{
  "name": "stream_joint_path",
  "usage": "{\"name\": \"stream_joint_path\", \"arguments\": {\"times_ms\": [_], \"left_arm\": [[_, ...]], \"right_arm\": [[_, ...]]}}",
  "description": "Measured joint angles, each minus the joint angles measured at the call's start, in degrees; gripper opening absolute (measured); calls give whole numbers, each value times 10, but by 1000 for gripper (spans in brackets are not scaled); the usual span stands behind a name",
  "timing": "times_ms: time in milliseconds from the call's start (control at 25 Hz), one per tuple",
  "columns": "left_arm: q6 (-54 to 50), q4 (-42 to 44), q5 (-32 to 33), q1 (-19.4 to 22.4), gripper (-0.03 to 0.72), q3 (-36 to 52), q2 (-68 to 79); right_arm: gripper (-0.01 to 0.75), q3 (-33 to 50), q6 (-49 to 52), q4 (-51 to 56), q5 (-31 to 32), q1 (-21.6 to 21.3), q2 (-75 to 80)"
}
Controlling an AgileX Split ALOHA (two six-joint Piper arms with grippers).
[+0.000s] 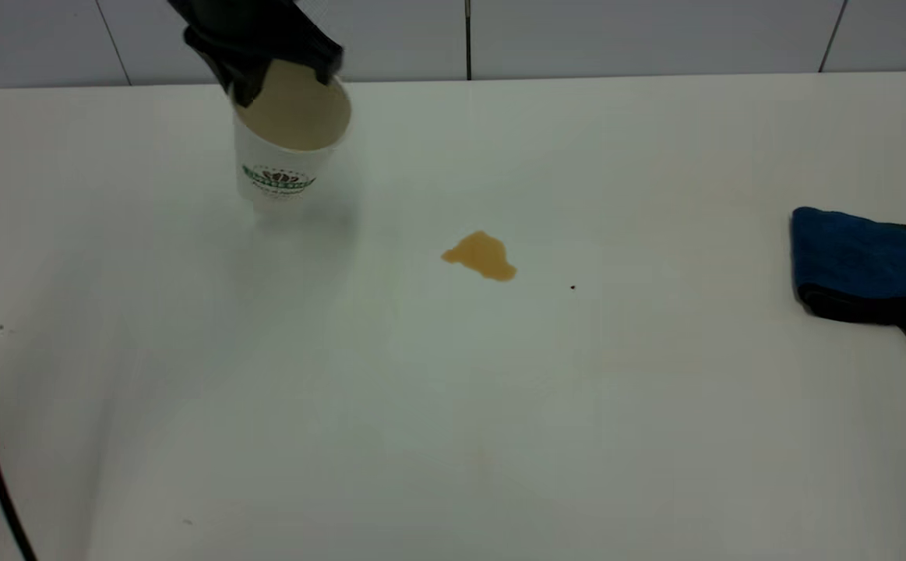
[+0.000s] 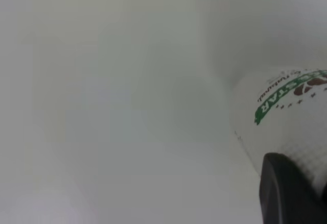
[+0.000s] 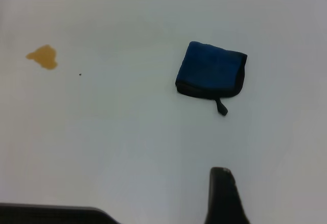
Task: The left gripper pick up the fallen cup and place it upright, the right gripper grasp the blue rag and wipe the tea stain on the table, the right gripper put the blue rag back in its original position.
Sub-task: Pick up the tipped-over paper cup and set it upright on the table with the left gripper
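Left claw [image 1: 285, 66] clamped on the rim of the cup [image 1: 285, 148] at the far left of the table [image 1: 453, 405], holding it mouth-up and slightly tilted; cannot tell whether its base touches the surface. Tea stain [image 1: 481, 255] near the middle, well apart from the cup, with a tiny dark speck [image 1: 572, 287] just beside it. Blue rag [image 1: 864, 263] lying flat near the right edge, untouched. Right claw [image 3: 225, 198] hovering above the table near the rag, open and empty.
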Motion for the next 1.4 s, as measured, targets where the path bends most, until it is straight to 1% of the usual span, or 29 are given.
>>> {"name": "stream_joint_path", "arguments": {"times_ms": [200,320,400,520,720,1000,1120,1240,1400], "left_arm": [[200,-254,-22,81,6,0,10],[307,-358,-37,101,6,0,19],[347,-391,-46,104,6,0,28],[363,-402,-50,104,6,0,42],[362,-380,-51,104,7,0,49],[362,-376,-66,105,10,0,49],[362,-372,-66,105,30,0,49],[362,-372,-67,105,94,0,49],[361,-372,-67,105,269,0,49]], "right_arm": [[518,0,0,0,0,0,0],[518,0,0,0,0,0,0],[518,0,0,0,0,0,0],[518,0,0,0,0,0,0],[518,0,0,0,0,0,0],[518,0,0,0,0,0,0],[518,0,0,0,0,0,0],[518,0,0,0,0,0,0],[518,0,0,0,0,0,0]]}}
